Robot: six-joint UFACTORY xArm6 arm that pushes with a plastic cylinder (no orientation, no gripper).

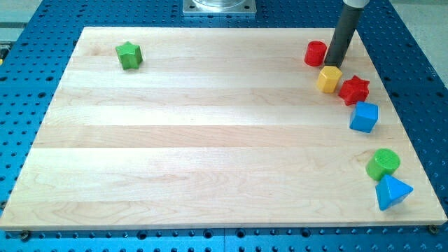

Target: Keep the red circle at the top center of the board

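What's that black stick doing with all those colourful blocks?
A robot arm is sliding blocks around a wooden board with a dark rod. My tip sits near the view's top right, just right of the red circle and right above the yellow block. The red circle is well to the right of top center. A red star, blue cube, green cylinder and blue triangle line the right side; a green star sits top left.

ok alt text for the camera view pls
My tip rests just right of the red circle near the wooden board's top right, above a yellow block. Red star, blue cube, green circle, blue triangle line the right side; green star top left.
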